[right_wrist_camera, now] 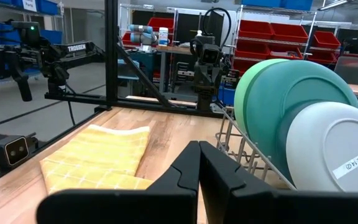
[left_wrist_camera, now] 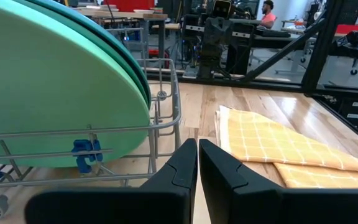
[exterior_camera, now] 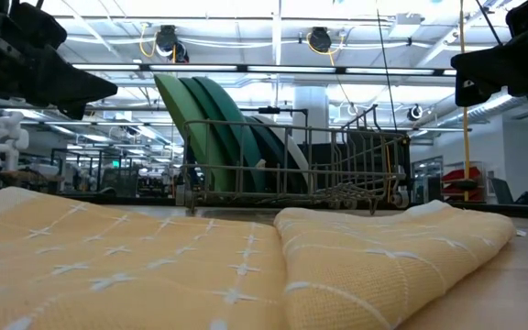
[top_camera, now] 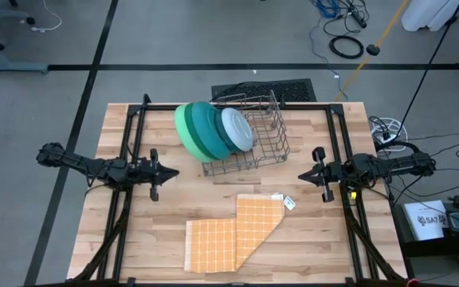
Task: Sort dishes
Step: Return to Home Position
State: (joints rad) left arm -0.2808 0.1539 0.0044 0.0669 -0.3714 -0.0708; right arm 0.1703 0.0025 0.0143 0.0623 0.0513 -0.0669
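Note:
The dishes (top_camera: 212,130) stand on edge, leaning, in the grey wire rack (top_camera: 257,143) at the table's far middle. The light green plate (left_wrist_camera: 48,87) is outermost toward the left, and a pale blue plate (right_wrist_camera: 337,158) faces the right. My left gripper (top_camera: 171,172) waits shut at the table's left, pointing level toward the rack. At the table's right my right gripper (top_camera: 302,175) is also shut, pointing level toward the rack. Neither touches anything.
An orange checked cloth (top_camera: 233,231) lies folded on the table's near middle, with a small white tag (top_camera: 288,203) by its right corner. Bare wood lies between each gripper and the rack. A black frame (top_camera: 134,119) borders both sides of the table.

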